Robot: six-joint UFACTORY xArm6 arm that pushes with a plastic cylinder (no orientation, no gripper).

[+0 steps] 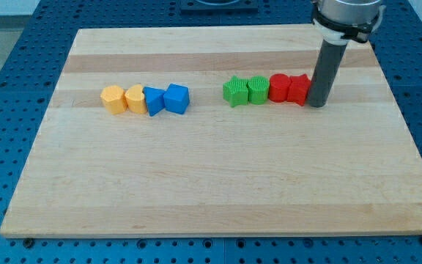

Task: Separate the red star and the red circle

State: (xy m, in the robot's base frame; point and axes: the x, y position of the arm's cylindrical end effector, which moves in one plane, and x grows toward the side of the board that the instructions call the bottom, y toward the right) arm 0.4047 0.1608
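Two red blocks sit touching at the view's right: the red circle (279,87) and, rightward, the red star (299,89), the pair lined up left to right. My tip (316,105) presses the star's right side, holding nothing. Leftward on the wooden board (211,183): two ridged green blocks (245,90), two blue blocks (165,100), two orange blocks (123,98).

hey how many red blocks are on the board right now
2. The red circle sits right of centre, touching a green block on its left. The red star touches the circle's right side, with my tip against the star's right. None seem hidden.
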